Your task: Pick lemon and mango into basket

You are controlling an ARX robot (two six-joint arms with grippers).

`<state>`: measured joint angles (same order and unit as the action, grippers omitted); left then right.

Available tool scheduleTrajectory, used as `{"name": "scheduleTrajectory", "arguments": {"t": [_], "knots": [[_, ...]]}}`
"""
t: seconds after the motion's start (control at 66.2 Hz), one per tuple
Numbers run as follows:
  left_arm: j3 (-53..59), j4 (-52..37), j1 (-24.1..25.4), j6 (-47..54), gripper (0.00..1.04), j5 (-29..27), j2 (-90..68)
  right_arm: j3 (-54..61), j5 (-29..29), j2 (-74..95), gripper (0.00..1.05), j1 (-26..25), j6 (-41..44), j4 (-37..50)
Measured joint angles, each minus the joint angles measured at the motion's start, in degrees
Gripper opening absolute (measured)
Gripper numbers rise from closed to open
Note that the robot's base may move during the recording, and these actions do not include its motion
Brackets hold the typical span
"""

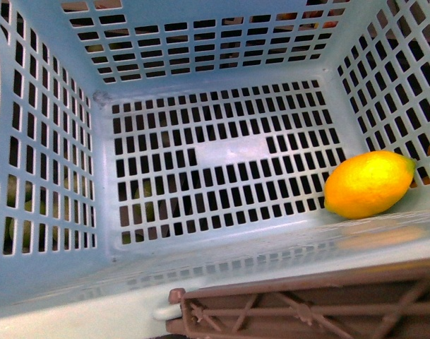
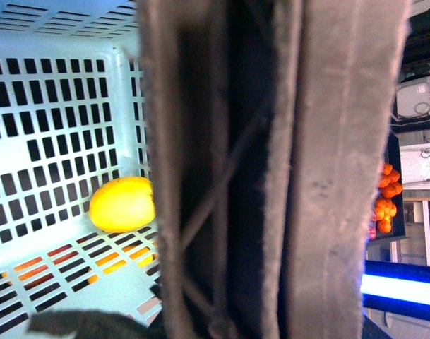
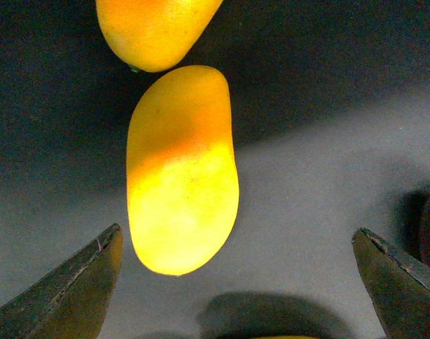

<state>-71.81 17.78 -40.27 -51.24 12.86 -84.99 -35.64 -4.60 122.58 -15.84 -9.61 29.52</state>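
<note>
basket (image 1: 232, 150): pale teal, gridded with slots
lemon (image 1: 368, 183): yellow-orange, greenish tip
handle (image 1: 306, 307): brown
mango (image 3: 181, 169): yellow, orange blush

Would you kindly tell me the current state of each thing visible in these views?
lemon: lying inside the basket, on its floor.
basket: upright, holding only the lemon.
mango: lying on the grey surface, ungripped.
second mango: lying beside the first, partly out of frame.
right gripper: open, empty, by the mango.
</note>
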Motion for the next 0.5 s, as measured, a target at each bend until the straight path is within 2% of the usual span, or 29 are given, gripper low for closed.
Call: {"name": "scheduleTrajectory", "arguments": {"t": [0.499], "knots": [[0.0,0.0,0.0,0.0,0.14,-0.1,0.0,-13.3,0.0,13.5,0.96,2.3,-2.3,-5.2]]}}
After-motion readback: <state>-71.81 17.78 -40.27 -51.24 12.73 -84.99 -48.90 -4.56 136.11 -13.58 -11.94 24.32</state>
